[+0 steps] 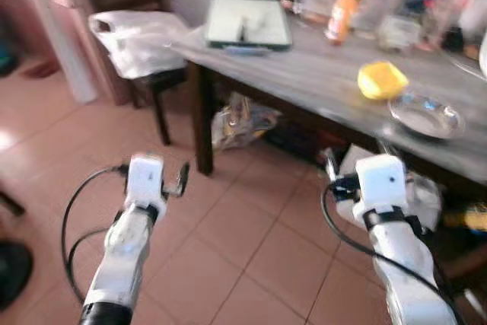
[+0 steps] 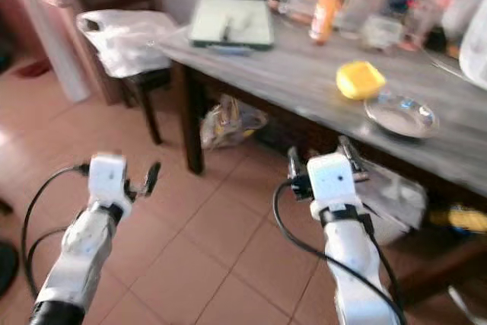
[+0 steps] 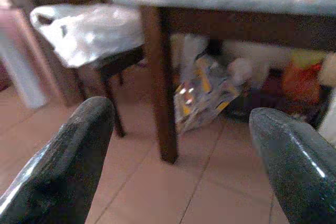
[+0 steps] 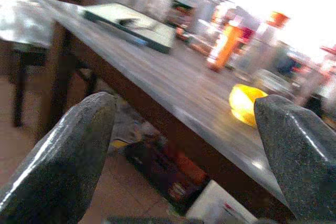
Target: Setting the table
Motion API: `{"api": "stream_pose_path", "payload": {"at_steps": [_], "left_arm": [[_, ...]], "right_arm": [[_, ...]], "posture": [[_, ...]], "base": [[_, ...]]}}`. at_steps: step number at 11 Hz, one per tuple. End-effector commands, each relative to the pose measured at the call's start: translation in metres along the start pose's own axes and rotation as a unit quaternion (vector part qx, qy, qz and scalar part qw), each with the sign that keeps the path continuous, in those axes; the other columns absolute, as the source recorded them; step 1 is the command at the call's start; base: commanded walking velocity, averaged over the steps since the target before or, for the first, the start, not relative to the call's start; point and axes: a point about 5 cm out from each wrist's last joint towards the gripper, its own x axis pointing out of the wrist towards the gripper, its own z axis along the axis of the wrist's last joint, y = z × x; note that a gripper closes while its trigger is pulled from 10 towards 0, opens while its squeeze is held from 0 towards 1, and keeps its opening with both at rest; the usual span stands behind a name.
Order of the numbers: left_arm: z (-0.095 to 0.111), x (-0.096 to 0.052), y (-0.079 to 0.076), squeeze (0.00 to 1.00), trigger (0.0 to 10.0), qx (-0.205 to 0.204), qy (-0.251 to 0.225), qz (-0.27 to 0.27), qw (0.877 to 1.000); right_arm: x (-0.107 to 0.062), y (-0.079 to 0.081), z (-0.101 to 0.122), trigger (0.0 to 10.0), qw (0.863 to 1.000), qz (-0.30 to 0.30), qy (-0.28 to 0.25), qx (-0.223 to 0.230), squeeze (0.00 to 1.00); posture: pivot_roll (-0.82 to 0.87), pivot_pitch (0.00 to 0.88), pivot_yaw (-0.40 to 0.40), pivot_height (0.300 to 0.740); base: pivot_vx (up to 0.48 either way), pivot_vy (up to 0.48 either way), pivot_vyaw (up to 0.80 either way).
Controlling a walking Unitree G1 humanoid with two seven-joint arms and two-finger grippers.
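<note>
Both arms reach forward at about the height of the table edge, over the tiled floor (image 1: 251, 241) and short of the table (image 1: 319, 74). The left gripper (image 3: 178, 145) holds its fingers (image 3: 68, 156) spread wide with nothing between them; seen between them are a dark table leg (image 3: 160, 82) and a crumpled bag (image 3: 207, 90) under the table, and off past one finger stands a stool with a white plastic bag (image 3: 86, 32) on it. The right gripper (image 4: 189, 145) is likewise spread and empty, its fingers (image 4: 65, 153) framing the tabletop at a slant. Beyond the right fingertips lie a yellow bowl (image 1: 383, 80) and, just beside it, a shiny metal plate (image 1: 426, 116), both well apart from the fingers. Farther along rests a flat tablet-like tray (image 1: 249, 22), its long side running roughly along the table's far end. The bottles (image 1: 342, 13) behind are too blurred to identify.
</note>
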Motion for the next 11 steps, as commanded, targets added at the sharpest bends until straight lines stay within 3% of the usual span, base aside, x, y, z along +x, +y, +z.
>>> {"api": "stream_pose_path", "payload": {"at_steps": [1,2,5,7,9,10,11], "left_arm": [[-0.003,-0.009,0.012,0.00,10.0,0.021,0.002,0.020,1.000],[-0.005,-0.017,0.016,0.00,10.0,0.030,0.009,0.025,0.999],[-0.030,-0.062,0.046,0.00,10.0,0.078,0.053,0.101,0.990],[-0.035,-0.081,0.053,0.00,10.0,0.083,0.074,0.101,0.989],[-0.026,-0.077,0.050,0.00,10.0,0.095,0.053,0.091,0.990],[-0.018,-0.061,0.039,0.00,10.0,0.089,0.032,0.065,0.993],[-0.015,-0.055,0.033,0.00,10.0,0.087,0.026,0.050,0.995]], "right_arm": [[0.005,0.007,0.003,10.0,1.000,0.016,-0.010,0.008,0.00],[0.007,0.010,0.004,10.0,1.000,0.020,-0.014,0.013,0.00],[0.013,0.029,-0.005,10.0,0.997,0.058,-0.004,0.050,0.00],[0.012,0.035,-0.010,10.0,0.996,0.059,0.005,0.062,0.00],[0.009,0.032,-0.017,10.0,0.996,0.043,0.015,0.075,0.00],[0.008,0.019,-0.025,10.0,0.996,0.007,0.027,0.079,0.00],[0.005,0.012,-0.026,10.0,0.996,-0.016,0.027,0.078,0.00]], "posture": [[0.21,0.058,-0.109,0.740],[0.22,0.054,-0.110,0.740],[0.30,0.065,-0.171,0.740],[0.33,0.076,-0.180,0.740],[0.33,0.105,-0.173,0.740],[0.31,0.099,-0.151,0.740],[0.28,0.080,-0.133,0.740]], "base": [[0.000,0.000,0.00],[0.000,0.000,0.00],[0.000,0.000,0.00],[0.000,0.000,0.00],[0.000,0.000,0.00],[0.000,0.000,0.00],[0.000,0.000,0.00]]}}
